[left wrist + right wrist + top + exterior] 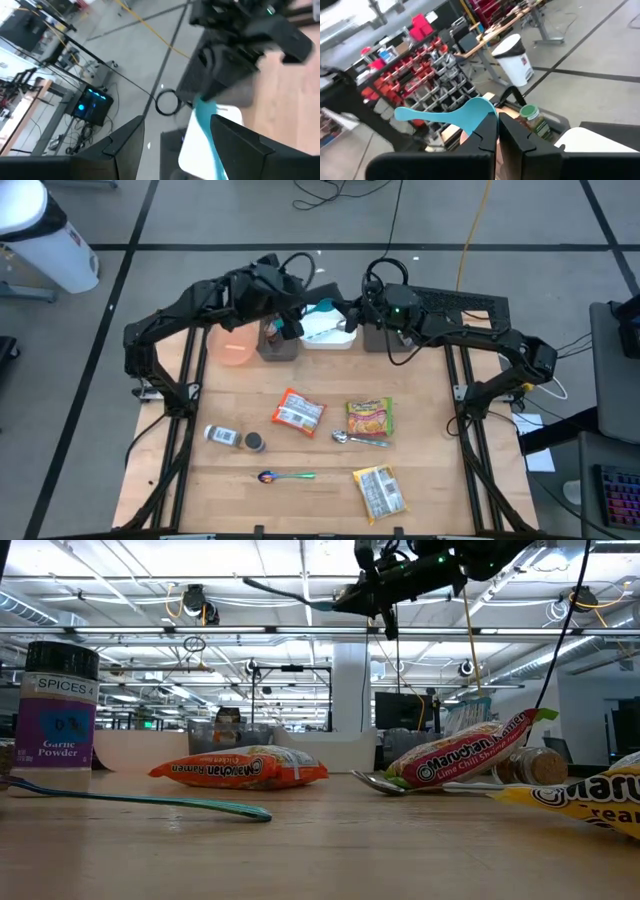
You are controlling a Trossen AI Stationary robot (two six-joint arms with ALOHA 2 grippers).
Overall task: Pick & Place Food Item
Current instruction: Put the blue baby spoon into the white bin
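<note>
Right hand (497, 131) clamped on teal spoon (451, 113) above white bin (328, 332); left hand (172, 137) parted, empty.

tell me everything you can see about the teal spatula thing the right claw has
The teal spoon-like utensil looks like smooth plastic: a broad rounded scoop end narrowing into a flat handle. The right claw is shut on the scoop end, holding it in the air near the white container at the table's far edge. The handle sticks out toward the left claw, whose fingers stand open around the handle without gripping it.
</note>
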